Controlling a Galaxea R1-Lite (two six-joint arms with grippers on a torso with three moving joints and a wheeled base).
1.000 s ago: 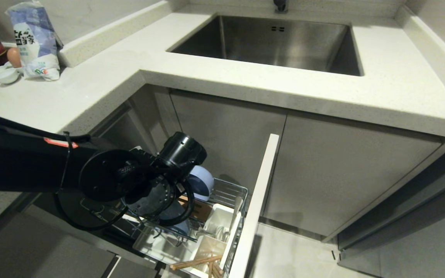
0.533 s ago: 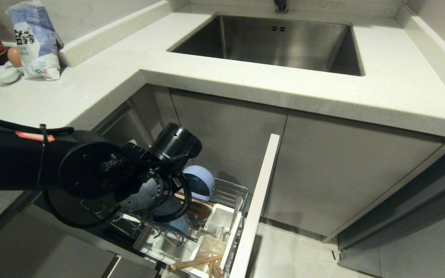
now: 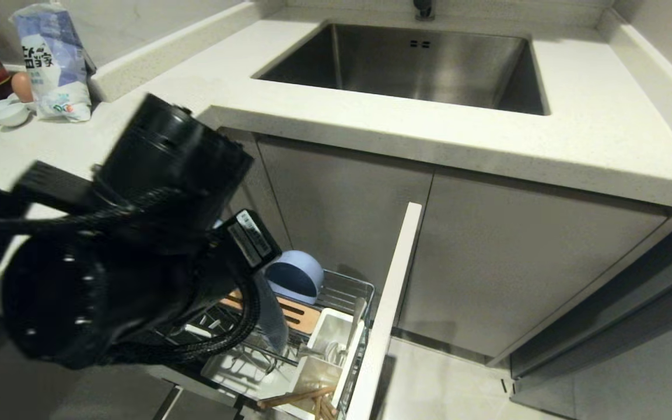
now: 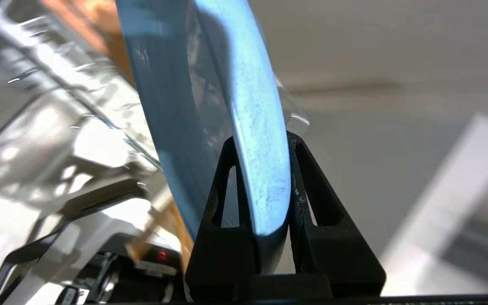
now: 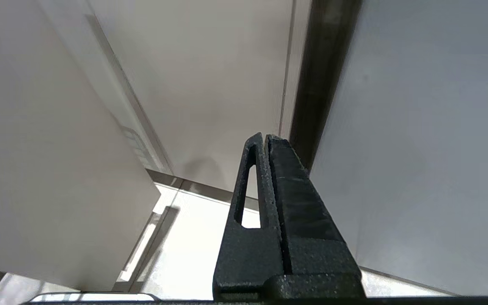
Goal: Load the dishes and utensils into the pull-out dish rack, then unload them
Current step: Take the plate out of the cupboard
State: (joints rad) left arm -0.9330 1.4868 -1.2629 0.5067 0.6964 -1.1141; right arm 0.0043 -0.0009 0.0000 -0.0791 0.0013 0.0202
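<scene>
My left gripper [image 4: 261,144] is clamped on the rim of the light-blue plate [image 4: 210,106]; in the left wrist view the plate stands on edge, running straight out at twelve o'clock from between the two black fingers [image 4: 223,199], which press on either face of it. In the head view my left arm fills the eight o'clock part of the scene, and I can only catch a blurred sliver of the plate [image 3: 270,318] hanging at its five o'clock, above the pull-out dish rack [image 3: 342,291]. The blue bowl [image 3: 292,279] sits on its side in the rack at two o'clock from that sliver, beside the slotted wooden bar [image 3: 298,312]. The spoon [image 3: 354,326] stands in the white utensil caddy [image 3: 327,329], and the chopsticks [image 3: 295,398] lie at the caddy's six o'clock end. My right gripper [image 5: 266,140] is parked beside pale cabinet panels, its fingers pressed together on nothing.
</scene>
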